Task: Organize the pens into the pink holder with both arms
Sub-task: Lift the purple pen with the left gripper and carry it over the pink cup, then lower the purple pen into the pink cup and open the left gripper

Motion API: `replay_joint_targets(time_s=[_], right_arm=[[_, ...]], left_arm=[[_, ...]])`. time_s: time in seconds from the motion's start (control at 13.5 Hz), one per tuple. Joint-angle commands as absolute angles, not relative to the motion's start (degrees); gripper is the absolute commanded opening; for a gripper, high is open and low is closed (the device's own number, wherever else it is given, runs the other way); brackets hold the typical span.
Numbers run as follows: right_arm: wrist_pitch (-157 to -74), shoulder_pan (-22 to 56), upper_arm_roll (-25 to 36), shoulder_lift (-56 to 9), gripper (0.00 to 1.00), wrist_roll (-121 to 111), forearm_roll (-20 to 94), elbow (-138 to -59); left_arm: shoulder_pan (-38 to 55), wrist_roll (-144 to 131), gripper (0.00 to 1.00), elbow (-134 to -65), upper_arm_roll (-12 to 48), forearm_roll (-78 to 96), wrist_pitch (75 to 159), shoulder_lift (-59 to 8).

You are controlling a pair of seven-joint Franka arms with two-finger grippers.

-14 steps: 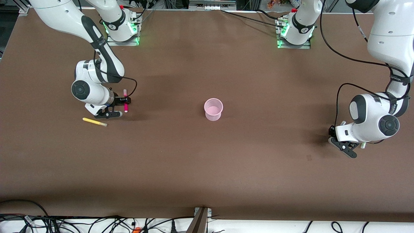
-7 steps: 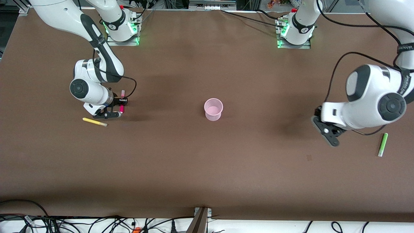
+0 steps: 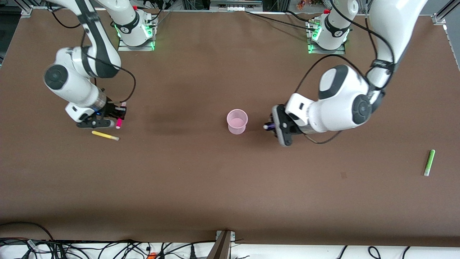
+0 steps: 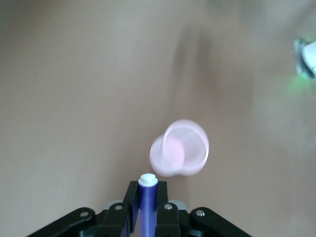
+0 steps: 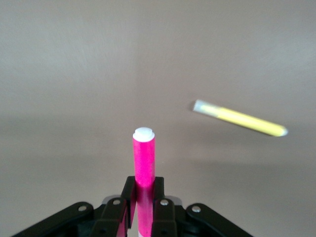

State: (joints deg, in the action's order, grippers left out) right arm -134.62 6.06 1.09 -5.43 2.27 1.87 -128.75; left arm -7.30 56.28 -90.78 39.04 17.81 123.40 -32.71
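Note:
The pink holder [image 3: 237, 121] stands upright mid-table and shows again in the left wrist view [image 4: 179, 148]. My left gripper [image 3: 272, 126] hangs just beside it, toward the left arm's end, shut on the purple pen [image 4: 147, 202], whose white tip [image 3: 265, 126] points at the holder. My right gripper [image 3: 118, 118] is lifted above the table toward the right arm's end, shut on the magenta pen [image 5: 143, 160], whose white tip points down. The yellow pen [image 3: 105, 135] lies on the table just under that gripper, also in the right wrist view [image 5: 239, 118]. The lime green pen [image 3: 429, 162] lies toward the left arm's end.
The brown tabletop [image 3: 201, 180] carries only the holder and the two loose pens. The arm bases [image 3: 136, 32] [image 3: 327, 36] stand along the edge farthest from the front camera. Cables [image 3: 107, 248] run along the near edge.
My left gripper has lifted the purple pen away from the lime green one and carried it across to beside the holder. My right gripper shut on the magenta pen and raised it.

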Motion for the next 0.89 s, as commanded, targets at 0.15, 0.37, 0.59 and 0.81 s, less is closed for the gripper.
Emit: replay_joint_targets(time_s=[0.15, 0.37, 0.59, 0.81], right_arm=[[-133.68, 5.98, 5.09, 3.94, 0.0, 2.55, 1.58, -129.81], [-133.59, 5.98, 5.45, 5.8, 0.0, 2.29, 1.58, -129.9], [-133.68, 5.98, 5.45, 5.71, 0.0, 1.93, 1.58, -129.9], [-133.68, 5.98, 5.45, 5.63, 0.0, 1.93, 1.58, -129.9]], left_arm=[[-3.97, 76.16, 0.0, -90.0, 45.78, 23.19, 138.4, -41.82], [-0.54, 78.83, 0.0, -92.1, 46.32, 26.1, 139.48, -42.54], [-0.44, 84.18, 0.0, -94.39, 46.23, 26.19, 139.39, -43.5], [-1.14, 86.22, 0.91, -94.83, 46.23, 26.1, 139.31, -44.65]])
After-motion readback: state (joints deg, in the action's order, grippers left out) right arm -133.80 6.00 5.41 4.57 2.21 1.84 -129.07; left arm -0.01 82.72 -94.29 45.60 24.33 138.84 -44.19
